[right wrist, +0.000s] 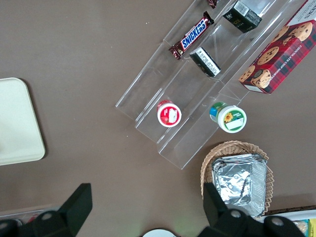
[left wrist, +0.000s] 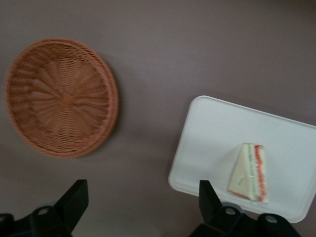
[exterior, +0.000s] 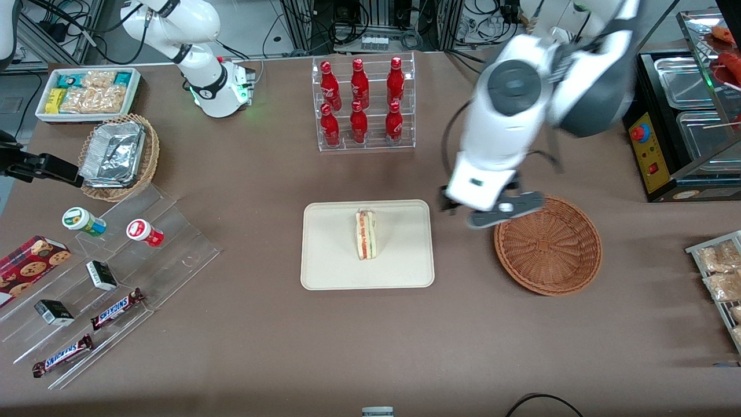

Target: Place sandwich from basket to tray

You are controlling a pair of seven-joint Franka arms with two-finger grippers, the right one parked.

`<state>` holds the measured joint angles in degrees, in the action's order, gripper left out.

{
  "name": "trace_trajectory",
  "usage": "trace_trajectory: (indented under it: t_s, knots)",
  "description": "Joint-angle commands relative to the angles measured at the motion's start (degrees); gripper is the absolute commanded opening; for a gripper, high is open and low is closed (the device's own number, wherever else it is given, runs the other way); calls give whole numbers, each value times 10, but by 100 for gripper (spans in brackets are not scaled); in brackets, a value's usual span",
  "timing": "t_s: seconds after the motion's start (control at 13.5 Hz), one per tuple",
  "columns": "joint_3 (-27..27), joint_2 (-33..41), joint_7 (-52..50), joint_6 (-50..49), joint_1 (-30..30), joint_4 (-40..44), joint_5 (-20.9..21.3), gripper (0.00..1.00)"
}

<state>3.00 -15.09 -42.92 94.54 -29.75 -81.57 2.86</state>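
Note:
The sandwich (exterior: 366,234) (left wrist: 250,172), a pale bread wedge with red and green filling along its cut edge, lies on the cream tray (exterior: 330,255) (left wrist: 217,143) near its middle. The reddish-brown wicker basket (exterior: 547,245) (left wrist: 61,97) stands beside the tray, toward the working arm's end, with nothing in it. My left gripper (exterior: 492,211) (left wrist: 143,197) hangs open above the bare table between tray and basket, close to the basket's rim. Nothing is between its black fingers (left wrist: 74,197).
A clear rack of red bottles (exterior: 363,103) stands farther from the camera than the tray. A tan basket with foil trays (exterior: 118,156) and an acrylic snack stand (exterior: 110,278) lie toward the parked arm's end. A black food warmer (exterior: 683,121) and a wire rack (exterior: 721,278) sit at the working arm's end.

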Motion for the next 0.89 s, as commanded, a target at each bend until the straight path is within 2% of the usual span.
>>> trace_trajectory:
  t_s: [0.0,0.22,0.44,0.67,0.81]
  knots:
    - [-6,79,90,-11,67,-74,1,99]
    - [-7,143,203,-11,135,-136,0,99]
    - [-7,176,319,-39,201,-151,-7,99]
    - [-7,189,375,-55,246,-150,-8,99]
    - [-3,193,396,-60,252,-149,-8,99]
